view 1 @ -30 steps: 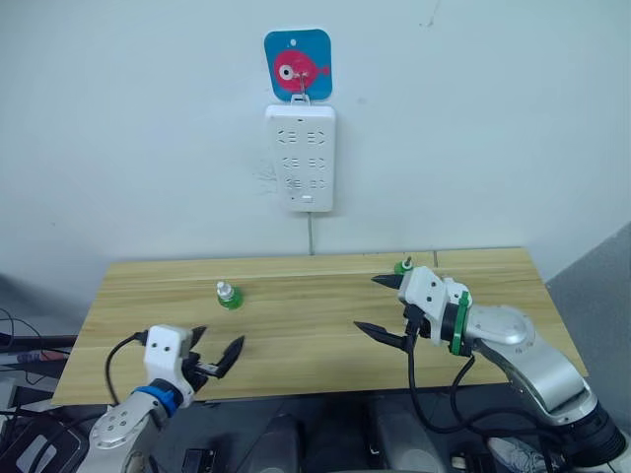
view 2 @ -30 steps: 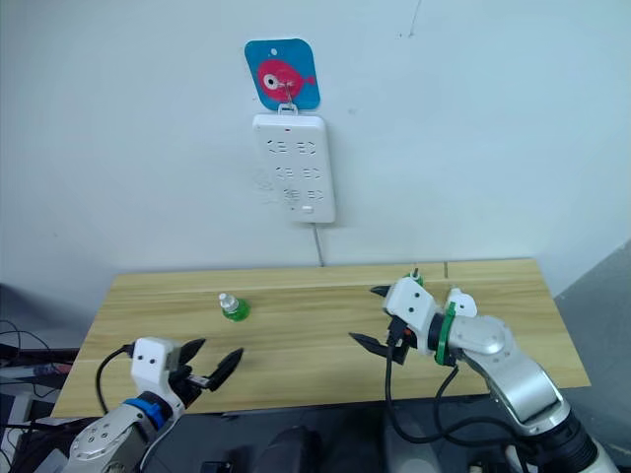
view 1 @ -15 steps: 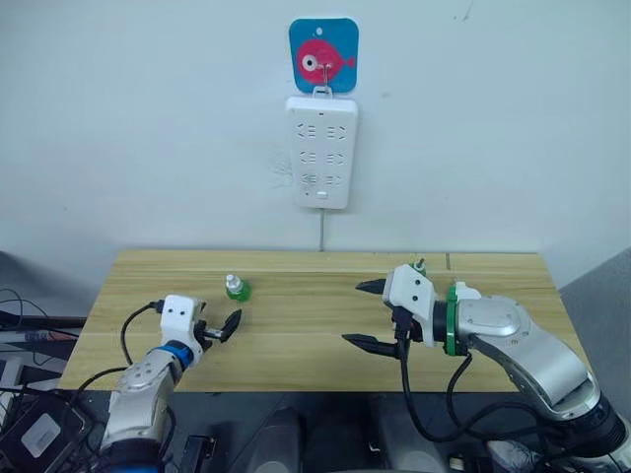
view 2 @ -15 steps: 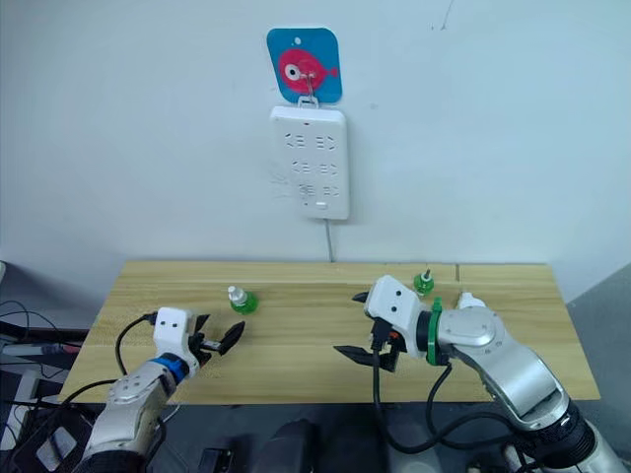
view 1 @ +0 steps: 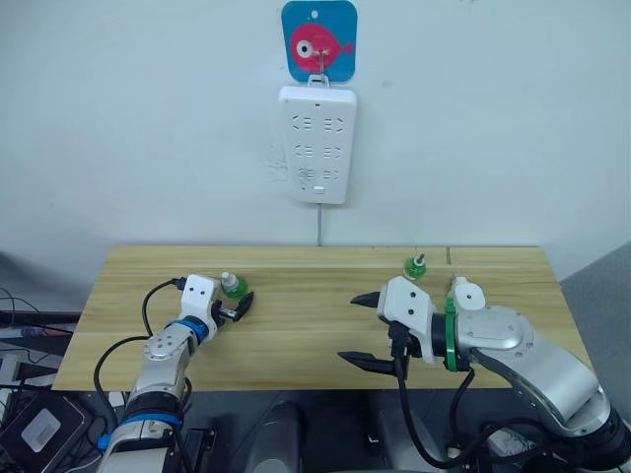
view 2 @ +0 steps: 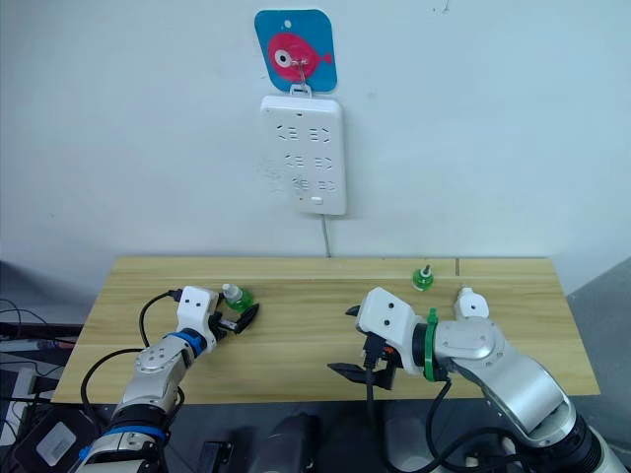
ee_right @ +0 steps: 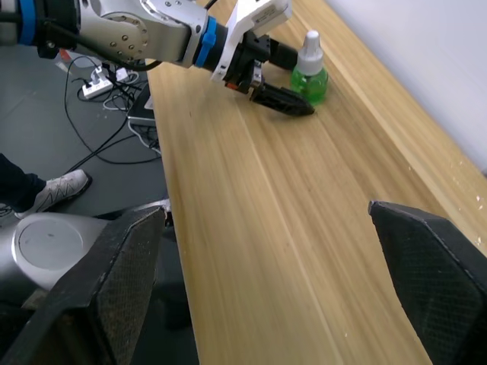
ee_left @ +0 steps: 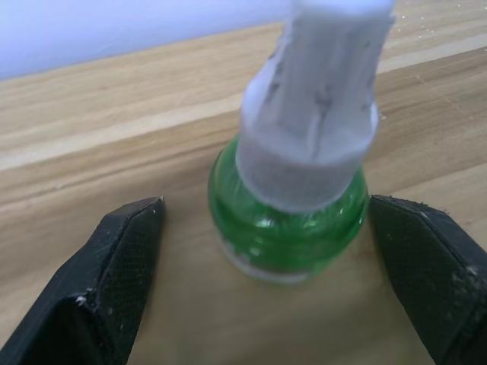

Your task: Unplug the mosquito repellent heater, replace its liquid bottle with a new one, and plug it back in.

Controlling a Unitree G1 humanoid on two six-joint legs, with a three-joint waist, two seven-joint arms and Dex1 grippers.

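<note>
Our left gripper (ee_left: 285,266) sits with jaws spread on either side of a green bottle (ee_left: 293,220) with a white cap, standing upright on the left part of the wooden table (view 1: 296,335); neither finger touches it. Our right gripper (view 1: 367,330) hangs over the table's middle, jaws wide apart and empty. A second green bottle (view 1: 415,266) stands near the far edge, with a small white piece (view 1: 460,288) close by that may be the heater, though we cannot be sure. To take the bottle well, we should close low on the green body, below the tapered cap, squarely, so it neither tips nor slips. The table is pale planks, set against a white wall. On the wall a white power strip (view 1: 316,144) hangs from a blue fish-print hook (view 1: 317,40), nothing plugged into it. Cables (ee_right: 103,114) and a person's shoe (ee_right: 53,186) lie on the dark floor.
</note>
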